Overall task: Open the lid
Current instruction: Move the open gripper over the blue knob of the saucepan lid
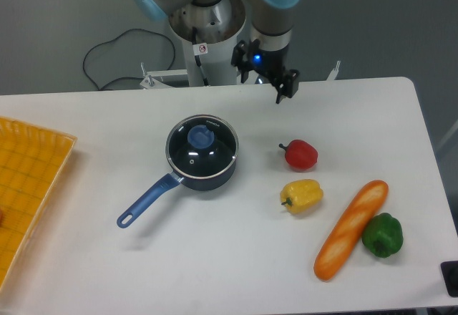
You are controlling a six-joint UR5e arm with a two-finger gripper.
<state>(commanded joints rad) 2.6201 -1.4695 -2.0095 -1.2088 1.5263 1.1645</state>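
The lid (202,147) is a round clear glass disc with a thin metal rim and a blue knob (200,137). It sits closed on the dark blue saucepan (207,175), whose long handle (147,200) points to the front left. My gripper (265,70) hangs at the table's back edge, up and to the right of the pan and well apart from it. Its black fingers (288,86) stand apart, with nothing between them.
A red pepper (300,154), a yellow pepper (301,195), a bread loaf (351,228) and a green pepper (383,235) lie to the right of the pan. A yellow tray (28,186) is at the left edge. A black cable (114,50) runs behind the table.
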